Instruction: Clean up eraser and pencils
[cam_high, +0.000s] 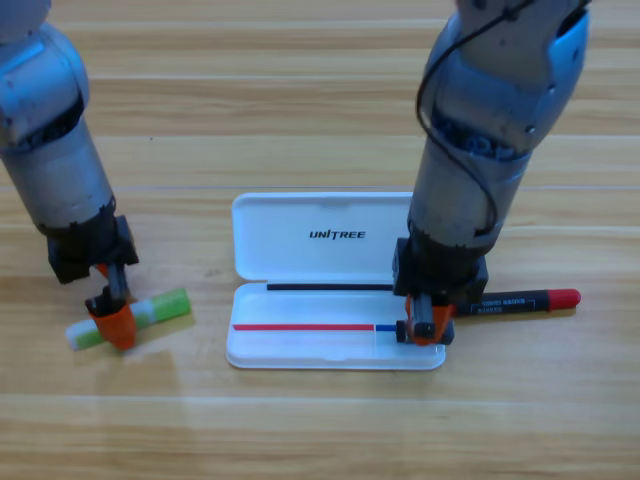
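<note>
The green pencil (160, 307) with its pale end lies slanted on the table, left of the white case (320, 345). My left gripper (112, 318) points down onto the pencil's left half and covers its middle. The black pencil (520, 300) with a red right end lies right of the case, its left end hidden under the right arm. My right gripper (423, 330) points down over the right end of the case's tray. A small dark shape sits at its tip. I cannot tell whether that is the eraser, which shows nowhere else.
The case lies open at the table's middle, its lid (320, 235) folded back toward the arms and the shallow tray in front. Bare wooden table (320, 430) runs along the front and on both sides.
</note>
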